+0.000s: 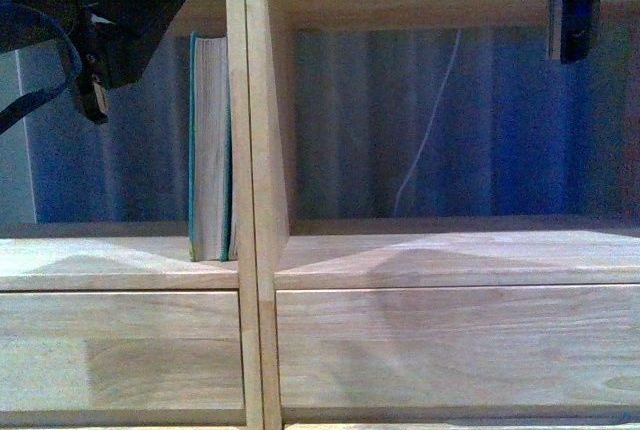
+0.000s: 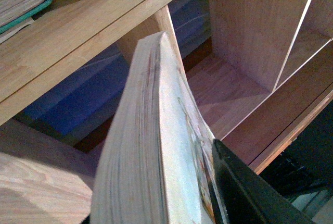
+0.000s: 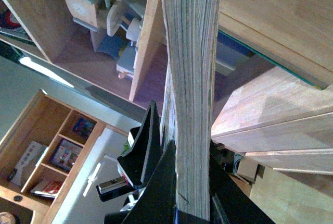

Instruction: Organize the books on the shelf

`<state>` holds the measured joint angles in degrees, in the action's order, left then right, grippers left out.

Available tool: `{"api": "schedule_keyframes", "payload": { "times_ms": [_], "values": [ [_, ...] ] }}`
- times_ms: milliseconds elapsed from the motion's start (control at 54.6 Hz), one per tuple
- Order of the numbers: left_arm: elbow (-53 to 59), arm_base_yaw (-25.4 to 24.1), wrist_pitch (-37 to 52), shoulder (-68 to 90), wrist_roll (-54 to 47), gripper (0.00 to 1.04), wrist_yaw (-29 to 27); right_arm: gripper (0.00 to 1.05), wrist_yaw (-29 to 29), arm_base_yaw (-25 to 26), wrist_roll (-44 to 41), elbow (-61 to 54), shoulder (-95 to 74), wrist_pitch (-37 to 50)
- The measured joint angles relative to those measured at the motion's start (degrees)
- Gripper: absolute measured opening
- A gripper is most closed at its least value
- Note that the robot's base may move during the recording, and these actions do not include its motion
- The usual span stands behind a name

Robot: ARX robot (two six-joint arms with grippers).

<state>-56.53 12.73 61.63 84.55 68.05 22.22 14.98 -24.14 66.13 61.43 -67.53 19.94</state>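
A thick teal-covered book (image 1: 210, 145) stands upright in the left cubby of the light wood shelf (image 1: 400, 260), tight against the central divider (image 1: 255, 150). My left gripper (image 1: 110, 40) hangs at the upper left of that cubby. In its wrist view it is shut on the thick pale paperback (image 2: 151, 146), one black finger (image 2: 244, 193) pressed on the illustrated cover; the teal book (image 2: 21, 0) shows in a corner. High in the right cubby, my right gripper (image 1: 572, 5) is shut on a book (image 3: 190, 94), page edges facing the camera between two black fingers (image 3: 156, 182).
Drawer fronts (image 1: 450, 345) run below the cubby floor. A white cable (image 1: 430, 120) hangs behind the right cubby against a blue backdrop. The right wrist view shows pale toys (image 3: 112, 26) in another compartment and a further wooden unit (image 3: 57, 151) with small items.
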Motion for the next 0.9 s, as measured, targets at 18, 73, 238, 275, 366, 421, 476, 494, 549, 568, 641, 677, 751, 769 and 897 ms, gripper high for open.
{"api": "schedule_keyframes", "payload": {
  "times_ms": [18,73,238,275,366,421,476,494,549,568,641,677,751,769,897],
  "values": [
    [0.0,0.0,0.0,0.0,0.0,0.29,0.0,0.07,0.0,0.0,-0.1,0.0,0.0,-0.1],
    [0.0,-0.1,-0.2,0.0,0.2,0.21,-0.2,0.07,-0.1,0.0,-0.3,0.0,0.0,-0.5],
    [-0.2,-0.2,-0.3,-0.3,3.5,0.08,-0.7,0.07,-0.3,0.2,-0.6,0.0,0.0,-1.0],
    [-0.2,-0.2,-0.6,-0.4,3.7,0.07,-0.8,0.07,-0.5,0.2,-0.7,0.0,0.0,-1.1],
    [-0.2,-0.2,-0.9,-0.5,3.8,0.07,-0.8,0.07,-0.5,0.2,-0.7,0.0,0.0,-1.4],
    [-0.2,-0.2,-0.9,-0.5,3.8,0.07,-0.8,0.07,-0.6,0.2,-0.7,0.0,0.0,-1.5],
    [-0.2,-0.2,-1.3,-0.5,3.8,0.07,-0.8,0.07,-0.7,0.2,-0.9,0.0,0.0,-1.7],
    [-0.2,-0.3,-1.4,-0.5,3.8,0.07,-0.8,0.07,-0.7,0.2,-1.0,0.0,0.0,-1.7],
    [-0.2,-0.3,-1.6,-0.6,3.5,0.07,-0.8,0.18,-0.8,0.4,-1.3,0.0,0.0,-1.8],
    [-0.2,-0.3,-1.7,-0.6,3.2,0.07,-0.9,0.19,-0.8,0.4,-1.4,0.0,0.0,-1.8],
    [-0.2,-1.0,-2.7,-0.6,2.3,0.07,-1.3,0.35,-0.7,1.3,-1.8,0.0,0.0,-0.9],
    [-0.2,-1.5,-3.2,-0.7,1.7,0.07,-1.3,0.44,-0.6,2.1,-2.7,0.0,0.0,-0.2],
    [-0.2,-2.7,-5.1,-1.8,0.0,0.07,-0.7,0.61,-0.4,4.5,-6.6,0.0,0.1,1.9],
    [-0.2,-3.2,-5.7,-2.3,-1.0,0.07,0.2,0.66,0.0,5.6,-7.9,0.0,0.4,2.9],
    [-0.2,-6.7,-11.9,-4.9,-6.2,0.07,3.5,0.94,3.1,12.4,-19.5,-1.0,2.5,8.7]
  ]
}}
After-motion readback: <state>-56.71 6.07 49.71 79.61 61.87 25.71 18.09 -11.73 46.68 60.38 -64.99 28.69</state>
